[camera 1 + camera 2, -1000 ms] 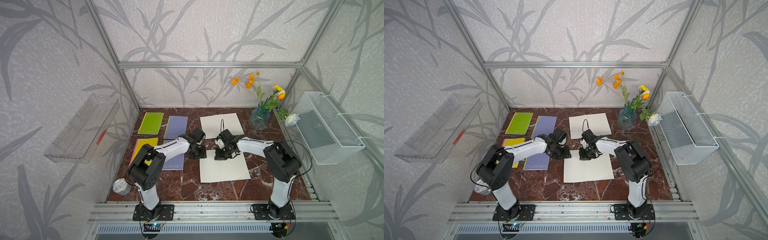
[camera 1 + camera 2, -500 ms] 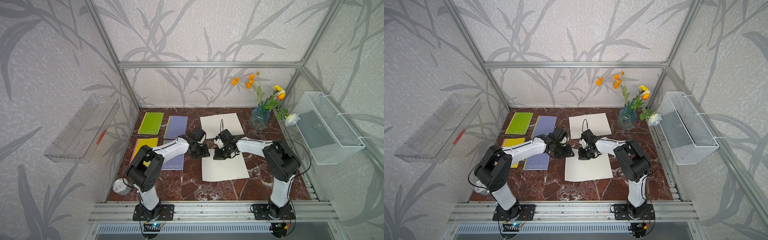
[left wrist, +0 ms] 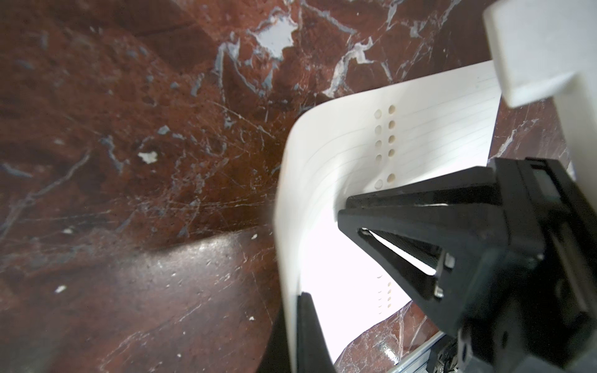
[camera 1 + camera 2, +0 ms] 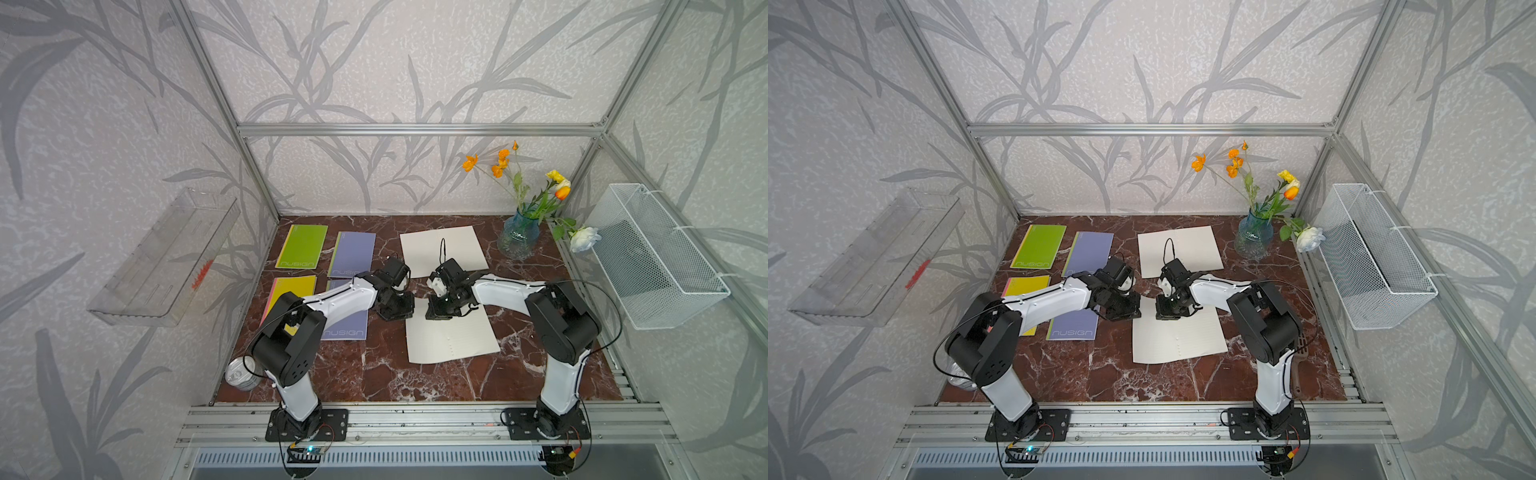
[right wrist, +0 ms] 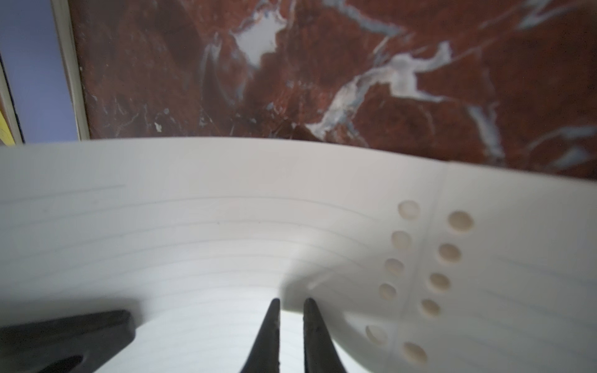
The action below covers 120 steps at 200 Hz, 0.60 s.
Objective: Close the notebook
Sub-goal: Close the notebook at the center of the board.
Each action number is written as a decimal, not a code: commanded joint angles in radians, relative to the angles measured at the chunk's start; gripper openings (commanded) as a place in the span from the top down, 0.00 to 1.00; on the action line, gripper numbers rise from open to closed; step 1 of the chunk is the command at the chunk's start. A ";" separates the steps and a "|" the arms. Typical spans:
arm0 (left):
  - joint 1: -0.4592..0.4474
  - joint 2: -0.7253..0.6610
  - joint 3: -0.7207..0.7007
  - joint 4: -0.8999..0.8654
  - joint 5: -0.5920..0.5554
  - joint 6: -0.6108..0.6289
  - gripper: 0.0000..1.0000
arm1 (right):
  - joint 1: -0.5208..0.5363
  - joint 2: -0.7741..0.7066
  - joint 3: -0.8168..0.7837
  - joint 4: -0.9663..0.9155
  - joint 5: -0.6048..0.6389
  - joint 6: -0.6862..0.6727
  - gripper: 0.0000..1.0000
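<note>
Risk: page point(image 3: 323, 168) pinched by left tool point(image 3: 298, 310) may tear, since right tool point(image 5: 290, 310), jaws narrowly parted and holding nothing, presses the notebook point(image 4: 453, 340) beside it.

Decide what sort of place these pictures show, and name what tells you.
Probably a staged robot test cell, not a real study: bare aluminium frame posts hold leaf-patterned wallpaper panels, and two white-and-black robot arms are bolted to a metal base rail.
</note>
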 commanded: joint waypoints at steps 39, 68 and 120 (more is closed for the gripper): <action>-0.001 -0.051 0.016 -0.152 -0.068 0.071 0.96 | 0.000 -0.048 -0.024 -0.147 0.118 -0.019 0.77; 0.006 -0.060 0.015 -0.191 -0.081 0.096 0.96 | -0.024 -0.079 -0.018 -0.174 0.130 -0.036 0.76; 0.043 -0.089 0.010 -0.239 -0.101 0.134 0.96 | -0.066 -0.120 -0.036 -0.233 0.181 -0.077 0.73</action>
